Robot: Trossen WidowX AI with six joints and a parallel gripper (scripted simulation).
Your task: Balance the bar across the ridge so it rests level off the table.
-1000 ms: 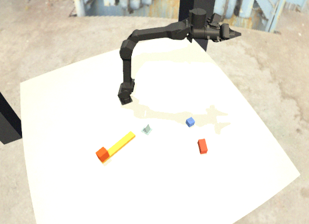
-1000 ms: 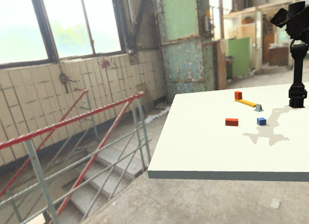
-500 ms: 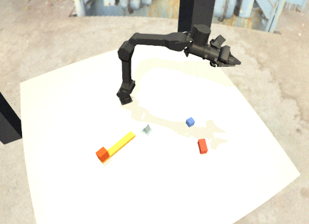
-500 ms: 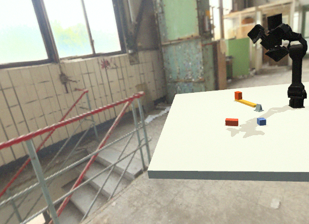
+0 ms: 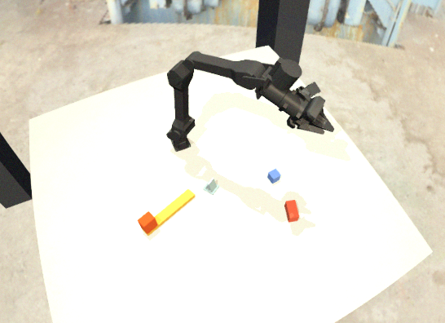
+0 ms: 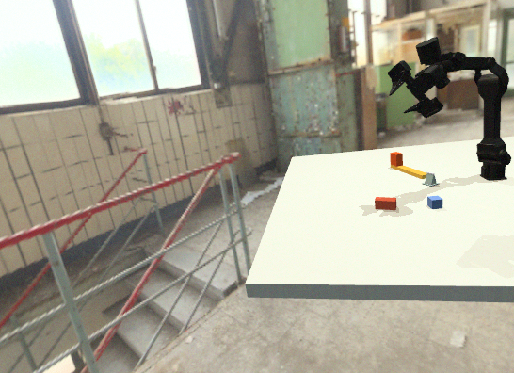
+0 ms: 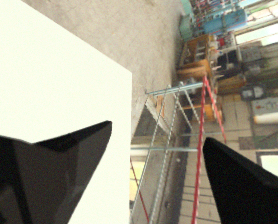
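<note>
A yellow bar point(image 5: 175, 207) point(image 6: 409, 170) lies on the white table point(image 5: 122, 272) point(image 6: 329, 243) point(image 7: 60, 90). An orange-red block point(image 5: 147, 223) point(image 6: 396, 158) sits at its end away from the ridge. The small grey-green ridge point(image 5: 212, 187) point(image 6: 430, 179) stands beyond the bar's other end, with a small gap between them in the top view. My gripper point(image 5: 328, 130) point(image 6: 397, 103) point(image 7: 157, 135) is open and empty, high above the table and well away from bar and ridge. The wrist view shows neither bar nor ridge.
A blue cube point(image 5: 274, 176) point(image 6: 435, 202) lies on the table to the right of the ridge in the top view. A red block point(image 5: 292, 210) point(image 6: 385, 203) lies near it. Dark pillars point(image 5: 281, 15) stand by the table's edges. A red-topped railing point(image 6: 118, 201) point(image 7: 200, 145) appears beyond the table.
</note>
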